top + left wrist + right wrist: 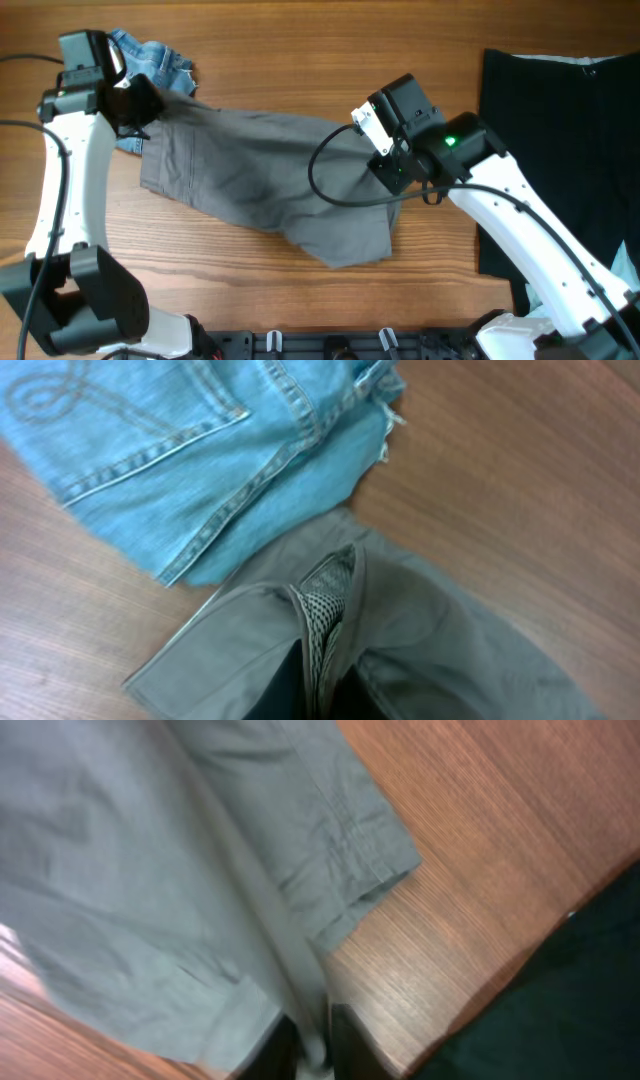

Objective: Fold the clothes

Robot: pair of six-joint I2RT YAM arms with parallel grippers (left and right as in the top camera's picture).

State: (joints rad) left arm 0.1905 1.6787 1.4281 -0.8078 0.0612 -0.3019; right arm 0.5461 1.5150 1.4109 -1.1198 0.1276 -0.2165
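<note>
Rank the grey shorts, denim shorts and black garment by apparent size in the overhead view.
1-2. The grey shorts and black garment: about alike; the black one runs off frame, so unranked.
3. The denim shorts: clearly smallest, partly hidden.

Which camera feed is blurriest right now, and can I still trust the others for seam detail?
Right wrist view is softest: the grey shorts smear, weave lost, and the black garment is a featureless dark patch. Left wrist view is sharper, with the denim shorts stitching and the speckled lining readable. Overhead view is evenly lit, without harsh shadows.
</note>
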